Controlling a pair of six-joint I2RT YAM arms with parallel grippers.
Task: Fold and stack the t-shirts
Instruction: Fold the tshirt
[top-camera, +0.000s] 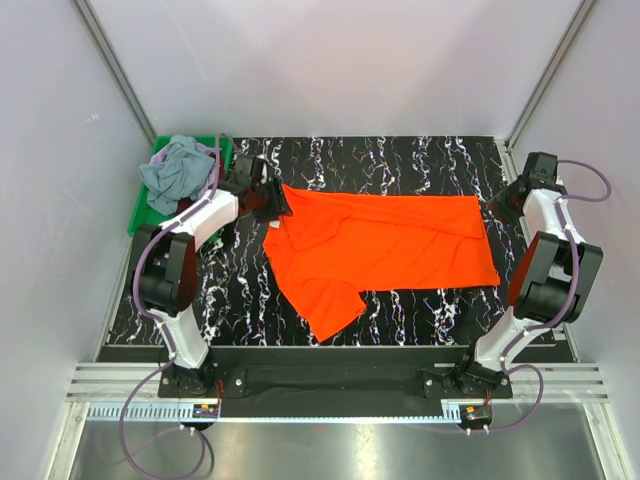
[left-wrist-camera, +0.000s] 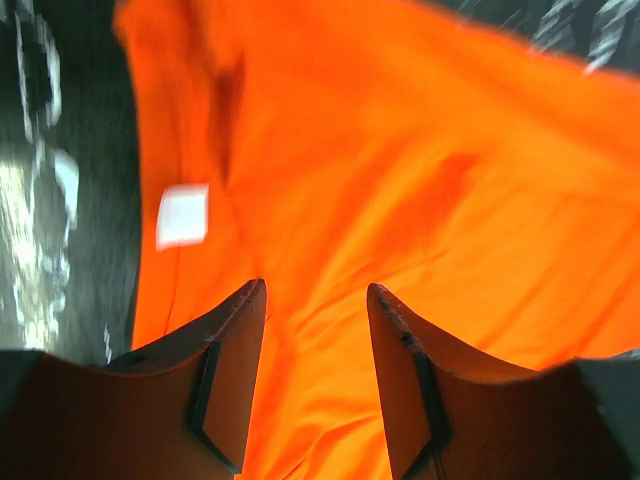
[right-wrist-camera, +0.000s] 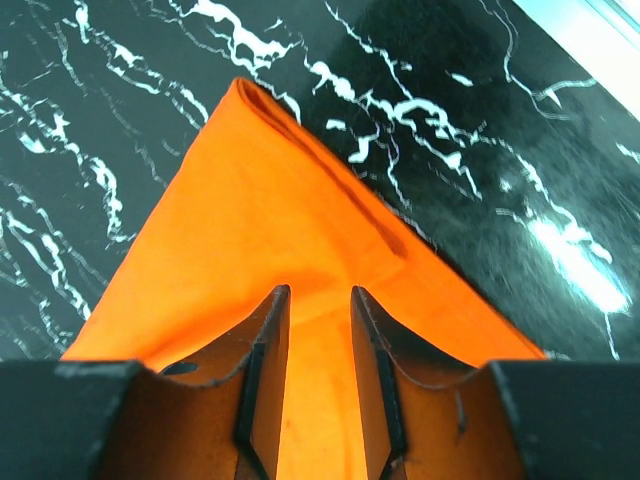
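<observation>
A bright orange-red t-shirt (top-camera: 390, 240) lies flat across the black marbled table, collar end to the left, with one sleeve pointing toward the near edge. Its white neck label (left-wrist-camera: 183, 215) shows by the collar. My left gripper (top-camera: 268, 198) is over the collar end, its jaws open above the cloth (left-wrist-camera: 400, 150), with nothing clamped between the fingertips (left-wrist-camera: 315, 288). My right gripper (top-camera: 503, 205) is at the shirt's far right corner, jaws open and a little apart over the cloth (right-wrist-camera: 250, 200); the gripper's tips (right-wrist-camera: 318, 290) hold nothing. A grey-blue shirt (top-camera: 178, 172) lies crumpled in the bin.
A green plastic bin (top-camera: 140, 215) stands at the table's far left corner, just behind my left arm. White walls and metal frame posts close in the table on three sides. The table's right edge (right-wrist-camera: 590, 40) lies close beyond the shirt corner.
</observation>
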